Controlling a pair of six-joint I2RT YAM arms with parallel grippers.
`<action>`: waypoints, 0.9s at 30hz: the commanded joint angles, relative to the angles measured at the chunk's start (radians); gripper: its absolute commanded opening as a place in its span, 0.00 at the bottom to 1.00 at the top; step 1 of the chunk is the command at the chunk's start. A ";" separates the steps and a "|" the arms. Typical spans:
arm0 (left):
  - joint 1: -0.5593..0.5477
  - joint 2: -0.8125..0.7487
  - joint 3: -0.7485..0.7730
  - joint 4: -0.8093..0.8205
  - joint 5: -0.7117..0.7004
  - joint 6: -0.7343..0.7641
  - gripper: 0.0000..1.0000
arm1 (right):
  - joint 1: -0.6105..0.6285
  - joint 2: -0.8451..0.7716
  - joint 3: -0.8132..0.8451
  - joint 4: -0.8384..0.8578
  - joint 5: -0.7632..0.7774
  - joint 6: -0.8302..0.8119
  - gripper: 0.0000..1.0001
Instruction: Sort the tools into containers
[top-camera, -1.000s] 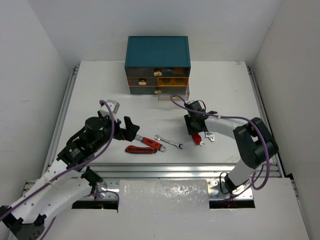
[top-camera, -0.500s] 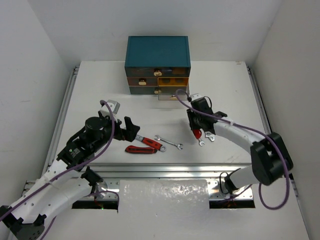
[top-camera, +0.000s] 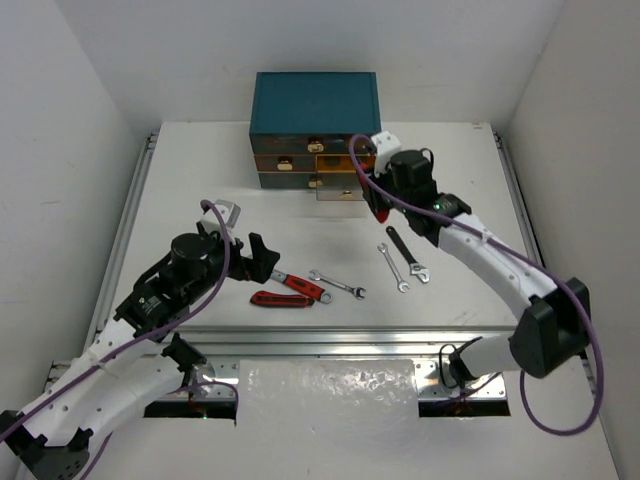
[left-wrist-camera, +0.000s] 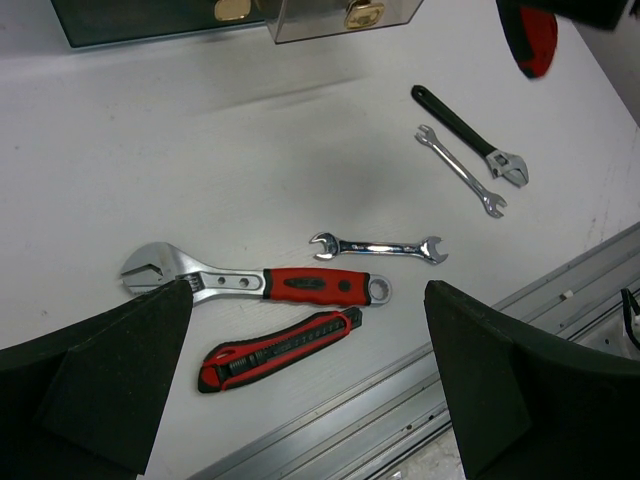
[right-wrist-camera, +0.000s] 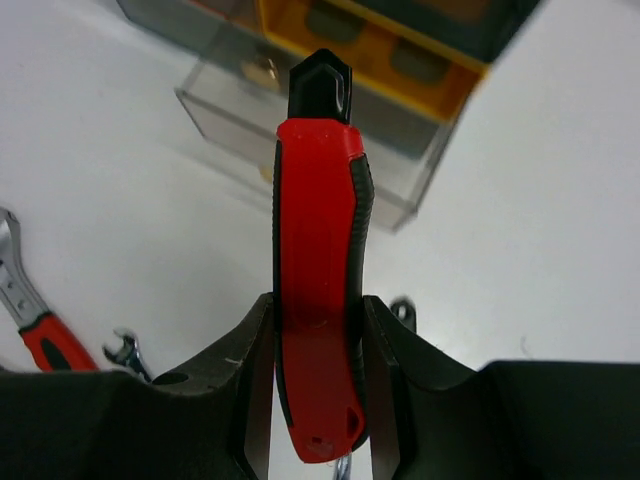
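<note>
Right gripper (right-wrist-camera: 318, 330) pinching red cutter (right-wrist-camera: 318, 200) lengthwise, nose toward teal chest (top-camera: 315, 100), just in front of pulled-out middle-row right drawer (top-camera: 340, 188); likely staged for drop-in. Left gripper (left-wrist-camera: 310, 340) spread wide, well in front of chest, over red-handled wrench (left-wrist-camera: 300, 284); probably next pick.

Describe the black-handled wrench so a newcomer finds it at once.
In front of the teal box-shaped chest, off its right corner, two slim tools lie side by side. The black-handled adjustable wrench is the right one; the all-silver spanner beside it has no dark grip.
</note>
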 joint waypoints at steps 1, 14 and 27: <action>0.013 -0.013 0.001 0.041 -0.007 -0.002 1.00 | -0.021 0.108 0.181 0.110 -0.104 -0.140 0.15; 0.011 -0.002 0.001 0.044 0.009 0.003 1.00 | -0.103 0.501 0.593 0.123 -0.256 -0.282 0.25; 0.011 0.006 0.003 0.044 0.004 0.001 1.00 | -0.104 0.382 0.429 0.159 -0.233 -0.202 0.86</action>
